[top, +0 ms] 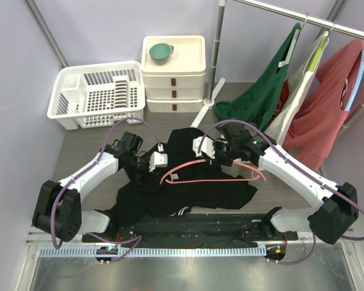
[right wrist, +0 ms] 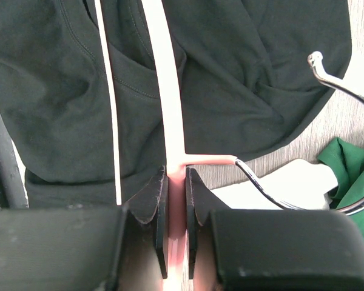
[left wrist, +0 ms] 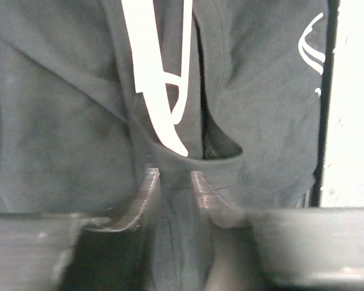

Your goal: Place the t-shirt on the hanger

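The black t-shirt (top: 188, 189) lies crumpled on the table between both arms. The pink hanger (top: 212, 180) rests across it, its left tip tucked into the neck opening. My left gripper (top: 159, 159) is at the collar. In the left wrist view its fingers (left wrist: 175, 179) are partly open over the t-shirt (left wrist: 60, 121) just below the hanger (left wrist: 150, 73). My right gripper (top: 201, 148) holds the hanger's middle. In the right wrist view it (right wrist: 176, 176) is shut on the hanger (right wrist: 167, 91) where the metal hook (right wrist: 340, 85) branches off.
A white dish rack (top: 97, 94) and a white drawer unit (top: 173, 76) with a teal cup (top: 160, 53) stand at the back. A rail at the back right carries a dark green garment (top: 264, 91) and a salmon-red garment (top: 327, 103). Its white foot (top: 209, 100) touches the shirt's far edge.
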Available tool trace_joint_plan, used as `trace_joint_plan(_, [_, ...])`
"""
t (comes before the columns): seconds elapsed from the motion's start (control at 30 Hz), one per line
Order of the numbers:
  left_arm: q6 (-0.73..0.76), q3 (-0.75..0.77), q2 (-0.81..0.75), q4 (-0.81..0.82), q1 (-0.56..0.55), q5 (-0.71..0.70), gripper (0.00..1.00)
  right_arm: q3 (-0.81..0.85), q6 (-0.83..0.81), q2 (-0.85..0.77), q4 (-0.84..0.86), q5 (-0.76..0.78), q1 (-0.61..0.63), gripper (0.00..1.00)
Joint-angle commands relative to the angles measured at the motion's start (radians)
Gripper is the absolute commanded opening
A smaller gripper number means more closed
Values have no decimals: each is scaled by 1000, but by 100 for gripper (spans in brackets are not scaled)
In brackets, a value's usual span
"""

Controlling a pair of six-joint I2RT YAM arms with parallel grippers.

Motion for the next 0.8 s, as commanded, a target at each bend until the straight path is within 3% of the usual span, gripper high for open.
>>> trace_joint_plan(0.0, [3,7,-29,18,2,15,53,12,16,-12,72,-31,-4,1])
trace_joint_plan(0.13, [11,-11,-3,44,2,-13,63,14,22,-3,82,-38,-4,1])
trace_joint_plan(0.27, [22,0,43,33,2,-9,63,8,24,-12,87,-42,-4,1])
trace_joint_plan(0.37, [37,9,66,12,2,-5,51,-3,24,-28,90,-41,-6,1])
trace_joint_plan(0.4, [40,10,66,6,4,-5,40,-12,22,-32,90,-38,-6,1])
trace_joint_plan(0.5, [49,20,59,-20,2,-1,19,-29,9,-44,93,-21,-6,1])
trace_joint_plan(0.6, [43,29,37,-42,4,8,3,-35,-4,-46,96,-5,-6,1])
trace_joint_plan(0.77, [23,50,2,-57,4,22,0,-34,-7,-54,110,-4,-4,1])
